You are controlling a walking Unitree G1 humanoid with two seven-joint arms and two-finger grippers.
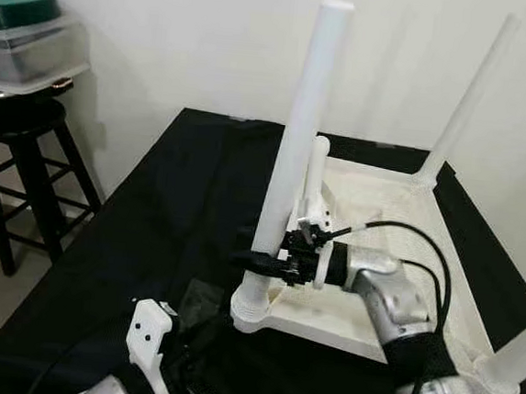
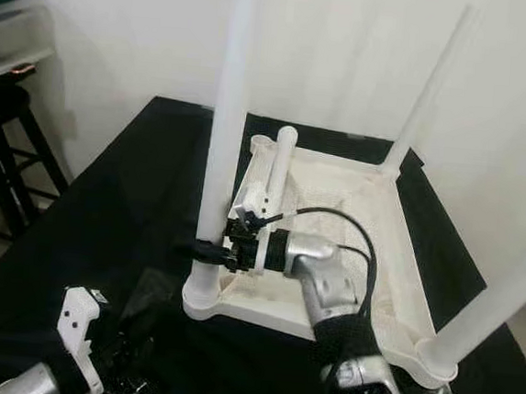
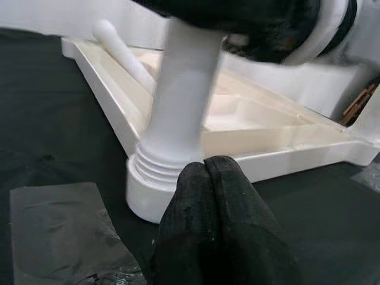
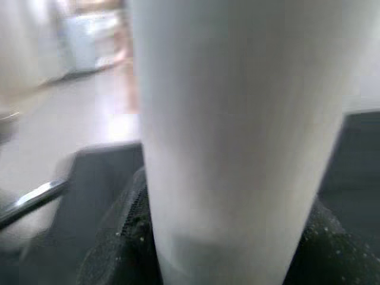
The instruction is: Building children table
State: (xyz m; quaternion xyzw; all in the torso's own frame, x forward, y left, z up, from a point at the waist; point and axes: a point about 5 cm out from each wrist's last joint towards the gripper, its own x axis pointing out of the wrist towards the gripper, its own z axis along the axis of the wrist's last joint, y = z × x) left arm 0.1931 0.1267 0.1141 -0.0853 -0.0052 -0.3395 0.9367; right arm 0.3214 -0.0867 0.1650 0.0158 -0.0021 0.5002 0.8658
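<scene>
Black-draped desk (image 1: 130, 241): right gripper (image 1: 262, 262) fingers clamp the light, stiff, slick table leg (image 1: 294, 154) low; left gripper (image 3: 205, 169) fingers closed, empty.

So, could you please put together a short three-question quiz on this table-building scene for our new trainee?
1. True or false: the right gripper is shut on the upright white plastic leg near its base.
2. How many legs stand upright in corners of the upturned white plastic tabletop?
3. Where is the loose short white leg? A) on the black stool B) leaning inside the tabletop C) in the left gripper

Key: 1 true; 2 three; 3 B.
</scene>
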